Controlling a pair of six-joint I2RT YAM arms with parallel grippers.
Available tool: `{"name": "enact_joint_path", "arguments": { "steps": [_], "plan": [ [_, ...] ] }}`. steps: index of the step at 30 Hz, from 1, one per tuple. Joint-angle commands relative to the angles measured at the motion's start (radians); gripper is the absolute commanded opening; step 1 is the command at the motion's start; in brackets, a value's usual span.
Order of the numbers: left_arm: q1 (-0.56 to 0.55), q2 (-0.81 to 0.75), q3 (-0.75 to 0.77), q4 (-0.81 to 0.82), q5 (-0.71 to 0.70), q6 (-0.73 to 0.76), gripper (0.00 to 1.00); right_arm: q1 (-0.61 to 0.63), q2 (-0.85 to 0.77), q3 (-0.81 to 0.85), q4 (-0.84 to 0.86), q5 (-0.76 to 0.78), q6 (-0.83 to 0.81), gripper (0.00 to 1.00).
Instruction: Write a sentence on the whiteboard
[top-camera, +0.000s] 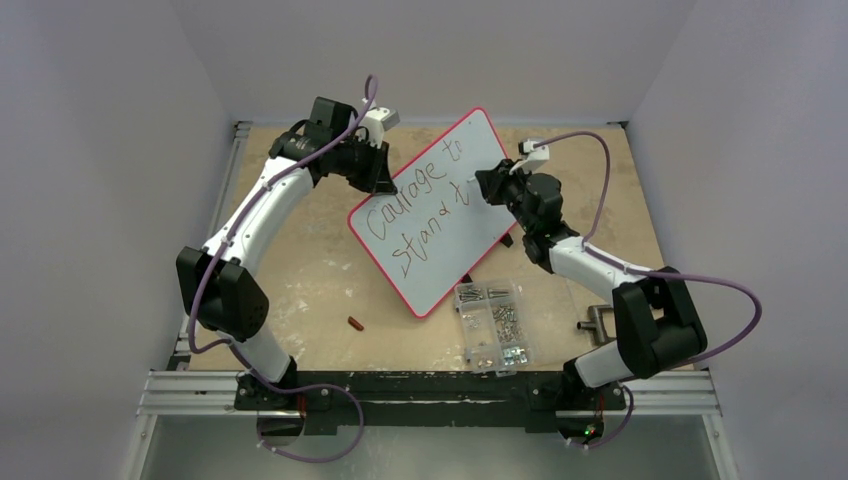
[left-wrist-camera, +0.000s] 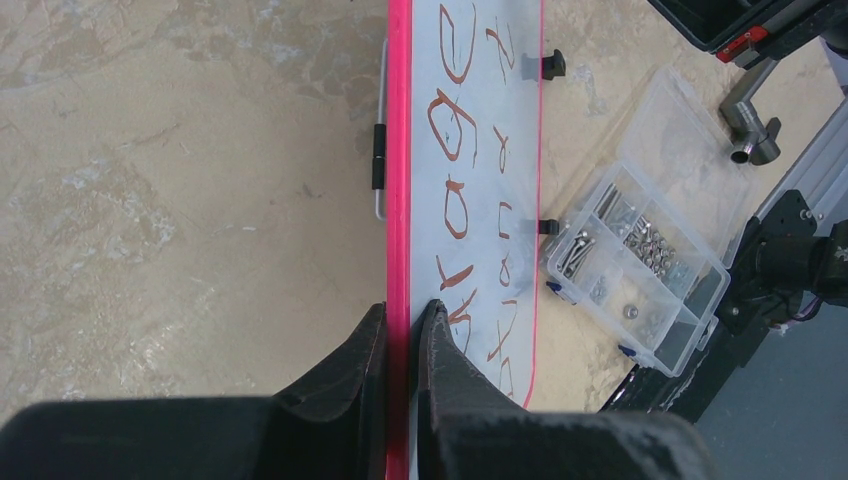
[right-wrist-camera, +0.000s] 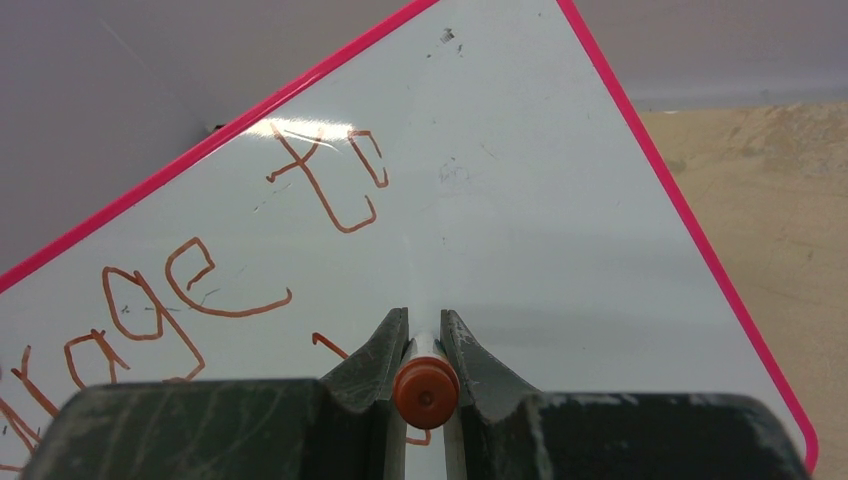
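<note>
Over at the whiteboard (top-camera: 440, 270), left gripper (left-wrist-camera: 405, 310) is clamped on the rim (left-wrist-camera: 399, 150) and right gripper (right-wrist-camera: 424, 318) pinches the marker (right-wrist-camera: 425, 392), so any board slip would probably wreck the next letter

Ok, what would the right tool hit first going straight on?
The whiteboard. The right tool is shut on a marker aimed at its face, so the marker's tip meets the board first. It may already touch; depth is unclear.

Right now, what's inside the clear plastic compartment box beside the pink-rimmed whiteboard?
I see silver screws and bolts sorted among several sections of the clear plastic compartment box. Anything lying beneath those piles is covered.
</note>
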Motion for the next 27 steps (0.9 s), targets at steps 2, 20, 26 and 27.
{"name": "enact_joint_path", "arguments": {
  "steps": [2, 20, 26, 27],
  "plan": [
    [0.004, -0.027, -0.015, -0.025, -0.179, 0.081, 0.00, 0.000, 0.003, 0.024, 0.052, -0.065, 0.003, 0.00],
    [0.004, -0.036, -0.020, -0.022, -0.181, 0.081, 0.00, 0.001, -0.029, -0.062, 0.012, -0.054, 0.000, 0.00],
    [0.003, -0.035, -0.019, -0.023, -0.180, 0.079, 0.00, 0.001, -0.029, -0.043, -0.006, -0.023, -0.002, 0.00],
    [0.003, -0.036, -0.020, -0.023, -0.180, 0.080, 0.00, 0.000, -0.025, -0.037, -0.009, -0.019, -0.002, 0.00]
  ]
}}
